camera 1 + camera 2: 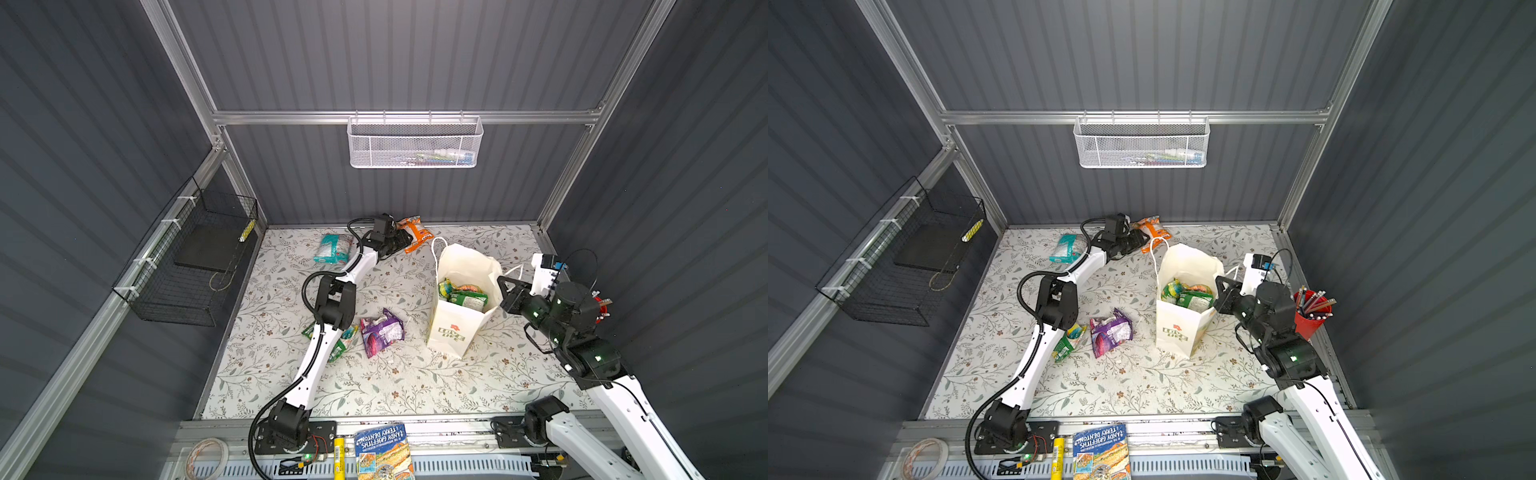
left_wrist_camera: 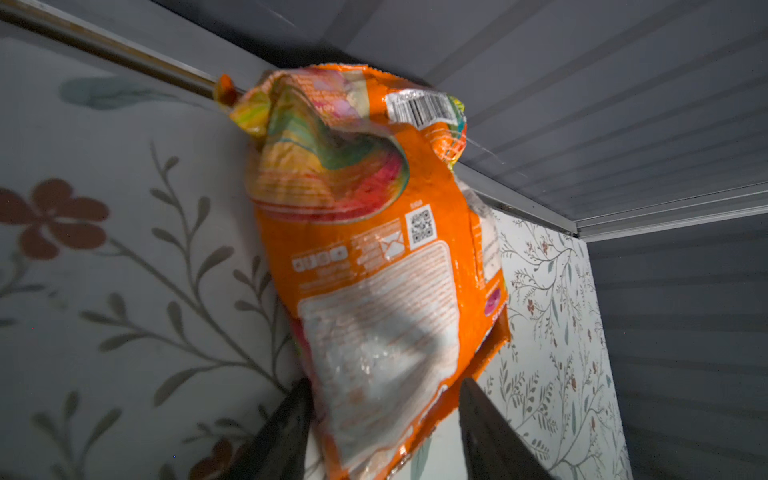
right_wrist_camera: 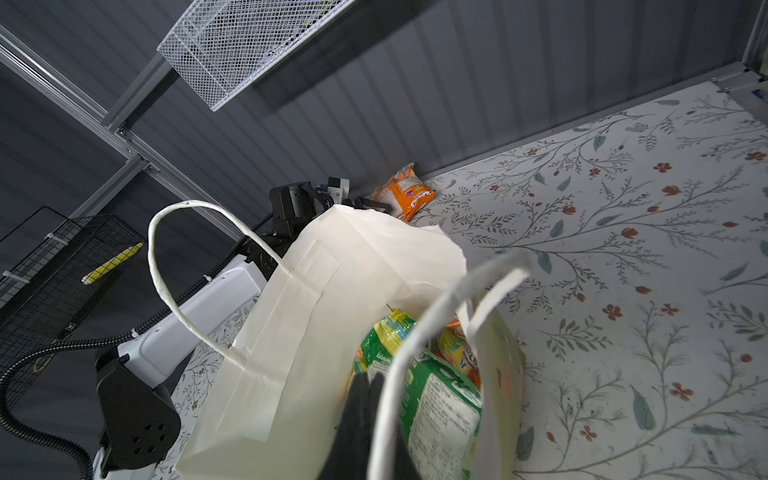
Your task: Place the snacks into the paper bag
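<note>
1. The tall white paper bag (image 1: 449,318) stands upright, right of centre on the floral tabletop (image 1: 415,382). Its mouth is open and green and orange packets (image 1: 465,294) lie inside.
2. The right gripper (image 1: 504,286) is closed at the bag's right rim. Whether it pinches the paper cannot be told.
3. The crinkly orange plastic snack packet (image 2: 374,257) lies against the far wall, just beyond the bag and left of it.
4. The left gripper (image 2: 384,395) has its jaws apart astride the packet's near end. A firm clamp cannot be confirmed.

Procedure: seat the jaws well onto the packet's end, lift it clear of the wall, pass above the white cord handle (image 3: 174,266), and release over the open mouth.

Legible markings:
- Bag: "LOVE LIFE" in green.
- Blue-covered book (image 1: 382,451) at the near edge: "ANDY GRIFFITHS" and "TERRY DENTON".
- Orange packet: a barcode and QR code; the text is blurred.
</note>
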Robot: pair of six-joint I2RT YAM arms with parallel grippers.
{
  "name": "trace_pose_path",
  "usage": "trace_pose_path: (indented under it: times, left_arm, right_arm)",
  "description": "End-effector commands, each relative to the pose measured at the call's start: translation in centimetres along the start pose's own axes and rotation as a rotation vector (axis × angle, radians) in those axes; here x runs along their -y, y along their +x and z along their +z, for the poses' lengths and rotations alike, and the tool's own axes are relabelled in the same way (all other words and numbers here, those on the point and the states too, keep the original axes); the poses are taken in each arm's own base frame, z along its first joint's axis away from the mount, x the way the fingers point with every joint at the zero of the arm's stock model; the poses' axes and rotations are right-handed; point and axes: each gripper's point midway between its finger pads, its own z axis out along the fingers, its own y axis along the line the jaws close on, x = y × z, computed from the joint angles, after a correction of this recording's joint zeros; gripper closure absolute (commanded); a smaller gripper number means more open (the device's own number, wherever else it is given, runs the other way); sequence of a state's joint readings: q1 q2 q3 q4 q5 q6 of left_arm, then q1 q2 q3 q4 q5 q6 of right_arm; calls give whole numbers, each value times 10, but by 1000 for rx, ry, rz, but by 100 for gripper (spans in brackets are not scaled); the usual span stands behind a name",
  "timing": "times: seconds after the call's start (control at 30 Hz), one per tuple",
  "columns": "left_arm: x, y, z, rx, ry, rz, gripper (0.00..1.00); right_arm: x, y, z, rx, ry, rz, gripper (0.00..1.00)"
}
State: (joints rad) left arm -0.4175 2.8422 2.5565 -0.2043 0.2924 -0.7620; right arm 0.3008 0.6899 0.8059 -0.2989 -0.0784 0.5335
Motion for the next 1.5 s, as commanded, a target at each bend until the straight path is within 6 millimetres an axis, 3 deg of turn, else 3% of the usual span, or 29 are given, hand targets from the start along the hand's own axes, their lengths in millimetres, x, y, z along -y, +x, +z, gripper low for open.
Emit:
trace_pose_path:
  times: [0.0, 0.33, 0.4, 0.47, 0.53, 0.67, 0.93, 1.07, 1.23, 1.4, 1.43, 1.47]
  left_arm:
    - [-32, 40, 22, -94, -45, -133, 51]
    - [-43, 40, 32, -64, -41, -230, 90]
    - [-36, 38, 36, -57, 24, -261, 100]
    - [-25, 29, 32, -39, 87, -278, 100]
    - [-17, 14, 18, -3, 102, -262, 100]
    - [1, -23, -30, 105, -6, -89, 100]
    - [30, -40, -123, 208, -107, 103, 100]
    - [39, -36, -179, 225, -166, 158, 100]
    - [35, -13, -237, 215, -230, 188, 100]
    - [18, 14, -254, 145, -287, 198, 100]
    - [15, 18, -253, 131, -291, 206, 98]
    - [11, 21, -251, 113, -305, 224, 63]
  right_arm:
    - [5, 1, 1, 6, 17, -16, 100]
    - [6, -5, -8, 40, 30, -27, 100]
    - [7, -5, -9, 41, 33, -29, 100]
    - [7, -5, -9, 42, 34, -32, 100]
    - [9, -6, -10, 46, 44, -36, 100]
    - [10, -6, -10, 48, 50, -39, 100]
    - [11, -5, -7, 41, 50, -34, 100]
    - [11, -3, -6, 36, 47, -31, 100]
    - [10, -2, -4, 30, 43, -30, 100]
    - [7, -1, -4, 22, 24, -25, 100]
    - [8, -1, -4, 22, 30, -24, 100]
    - [8, -1, -4, 23, 29, -23, 100]
